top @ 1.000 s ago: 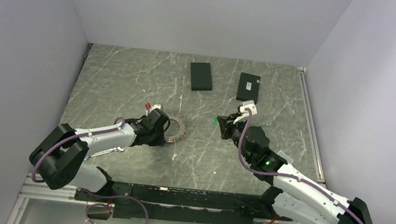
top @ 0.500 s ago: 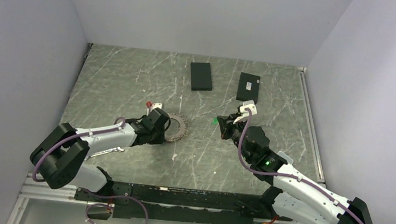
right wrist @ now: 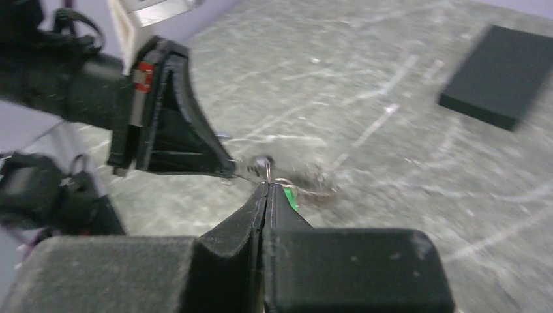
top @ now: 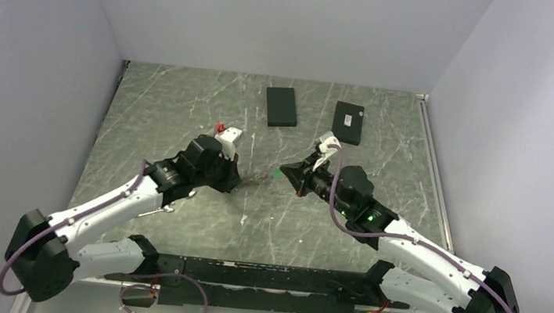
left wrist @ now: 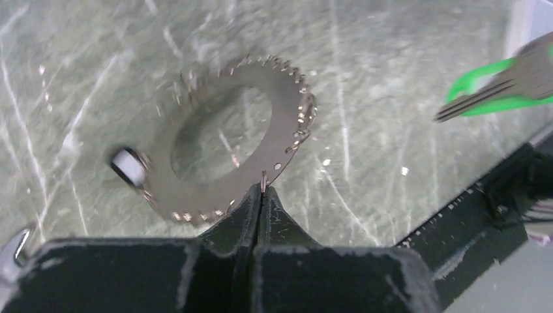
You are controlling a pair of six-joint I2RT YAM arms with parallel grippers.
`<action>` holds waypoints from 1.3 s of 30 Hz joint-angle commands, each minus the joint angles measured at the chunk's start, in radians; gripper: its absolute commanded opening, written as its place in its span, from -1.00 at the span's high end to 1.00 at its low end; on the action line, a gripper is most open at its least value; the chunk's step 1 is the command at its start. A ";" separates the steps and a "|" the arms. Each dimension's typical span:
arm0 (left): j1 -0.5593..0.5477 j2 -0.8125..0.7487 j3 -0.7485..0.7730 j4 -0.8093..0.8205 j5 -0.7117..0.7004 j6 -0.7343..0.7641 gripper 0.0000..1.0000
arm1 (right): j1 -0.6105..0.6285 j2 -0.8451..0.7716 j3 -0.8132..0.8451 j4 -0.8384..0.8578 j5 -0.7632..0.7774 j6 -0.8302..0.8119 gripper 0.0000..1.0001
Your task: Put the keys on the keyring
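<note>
Threading stage of putting a key on the keyring. The left claw (left wrist: 261,195) is closed fully, its two tips pinching the near rim of the keyring (left wrist: 287,85), which appears to be raised off the table (top: 185,107) and is tilting toward the wrist camera. The right claw (right wrist: 266,189) is likewise closed tight and is gripping a green-headed key (left wrist: 495,85). The key is hovering just right of the keyring, apart from it, with its head pointing at the toothed edge. The step in hand is judged to be the approach, with the key not yet on the ring. The next move is likely calling for the right claw to bring the key's eye up to the keyring's rim and find a gap or split there. The left claw would meanwhile be holding the ring steady, since a thin pinched edge may pivot under a sideways push. The keyring is showing as a flat, dark grey metal annulus with a wide open centre and small bright teeth around its outer edge. A small white piece (left wrist: 127,166), of unclear kind, is sitting at its left rim. Two flat black boxes (top: 281,106) are lying well beyond the keyring, toward the far wall.
</note>
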 commanded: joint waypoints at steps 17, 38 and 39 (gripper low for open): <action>-0.137 -0.206 -0.188 0.460 0.317 0.583 1.00 | 0.004 0.075 0.211 -0.292 -0.513 -0.071 1.00; -0.270 -0.176 -0.128 0.341 0.227 1.018 1.00 | 0.004 0.033 0.145 -0.390 -0.357 -0.035 1.00; -0.271 -0.170 -0.110 0.299 0.216 1.023 1.00 | 0.003 0.021 0.144 -0.405 -0.290 -0.037 1.00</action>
